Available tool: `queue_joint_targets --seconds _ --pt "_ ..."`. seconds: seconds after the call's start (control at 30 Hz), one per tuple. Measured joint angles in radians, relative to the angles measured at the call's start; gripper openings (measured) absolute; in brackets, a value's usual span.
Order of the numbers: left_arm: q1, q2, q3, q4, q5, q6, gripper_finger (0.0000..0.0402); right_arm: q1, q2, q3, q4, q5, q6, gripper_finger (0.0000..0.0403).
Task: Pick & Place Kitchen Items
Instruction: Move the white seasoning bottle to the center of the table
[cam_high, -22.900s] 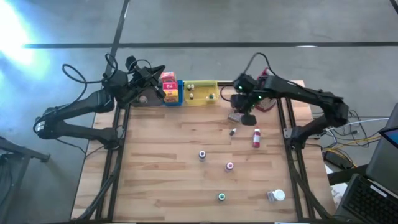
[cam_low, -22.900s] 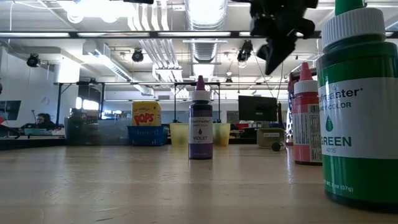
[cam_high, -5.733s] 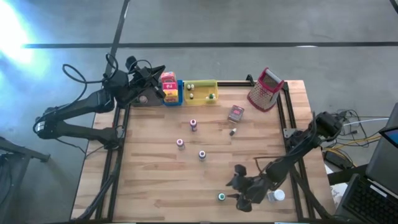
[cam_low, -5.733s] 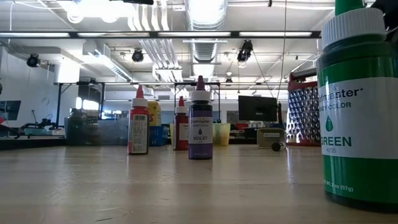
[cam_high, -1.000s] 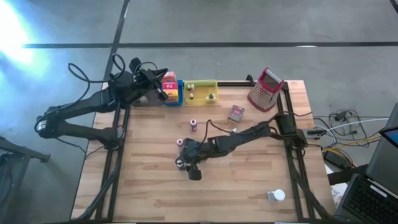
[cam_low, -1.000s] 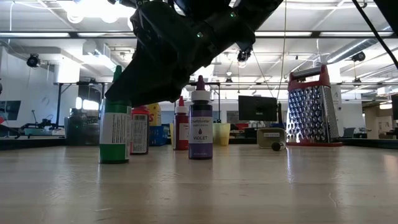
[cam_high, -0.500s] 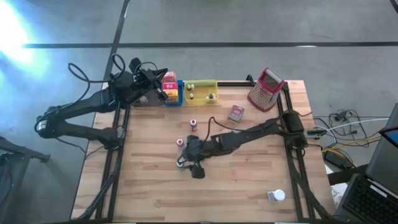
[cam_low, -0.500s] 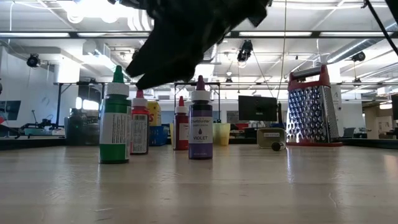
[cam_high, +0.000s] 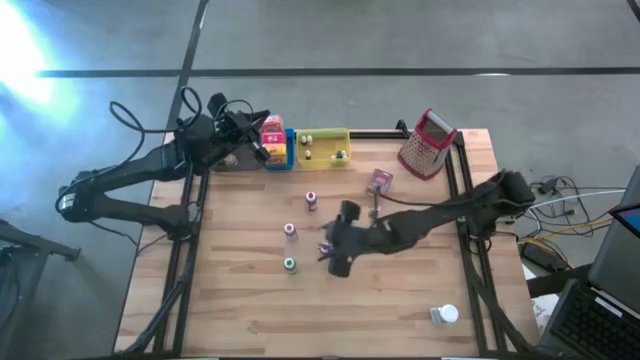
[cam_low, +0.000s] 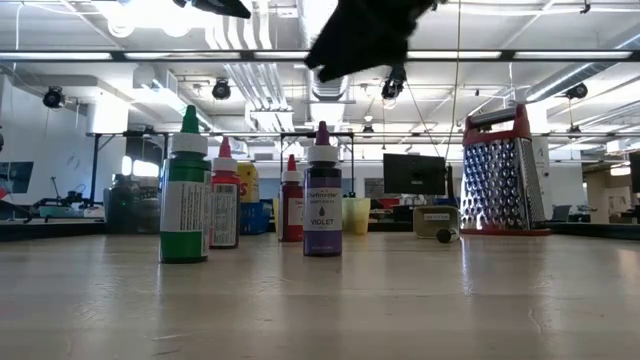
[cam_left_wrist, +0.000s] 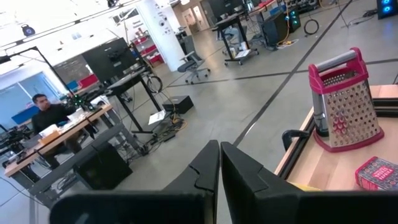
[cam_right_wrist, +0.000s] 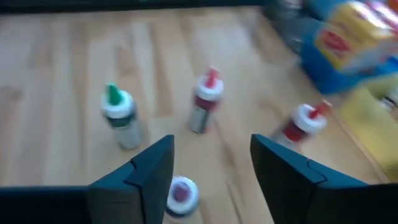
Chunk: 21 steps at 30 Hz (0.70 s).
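- The right end effector (cam_high: 337, 262) hangs released and empty just above the violet bottle (cam_low: 322, 192), drawing back after setting down the green bottle.
- The green bottle (cam_high: 289, 265) stands upright on the tabletop (cam_high: 240, 300) just beside the violet bottle; two red-capped bottles (cam_high: 290, 230) stand beyond it.
- The left end effector (cam_left_wrist: 219, 163), clenched on nothing, waits well apart from the violet bottle by the trays.
- Only the low view shows the labels; the high and right wrist views show the spacing.
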<state>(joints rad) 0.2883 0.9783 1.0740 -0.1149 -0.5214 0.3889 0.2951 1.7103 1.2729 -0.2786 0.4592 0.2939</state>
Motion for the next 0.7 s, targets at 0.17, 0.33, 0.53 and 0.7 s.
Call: queue_joint_targets --seconds 0.17,0.33,0.53,0.7 --pt "0.000 0.000 0.000 -0.001 0.000 0.000 0.0022 0.009 -0.086 -0.113 0.033 0.092 0.090 0.0185" --pt "0.000 0.000 0.000 -0.004 0.000 0.000 0.0022 0.003 -0.133 -0.202 0.153 0.093 0.095 0.0167" --pt "0.000 0.000 0.000 -0.007 0.000 0.000 0.0022 0.019 -0.162 -0.251 0.174 0.059 0.092 0.0145" --pt "0.000 0.000 0.000 -0.010 0.000 0.000 0.0022 0.018 -0.205 -0.316 0.238 0.060 0.051 0.0124"
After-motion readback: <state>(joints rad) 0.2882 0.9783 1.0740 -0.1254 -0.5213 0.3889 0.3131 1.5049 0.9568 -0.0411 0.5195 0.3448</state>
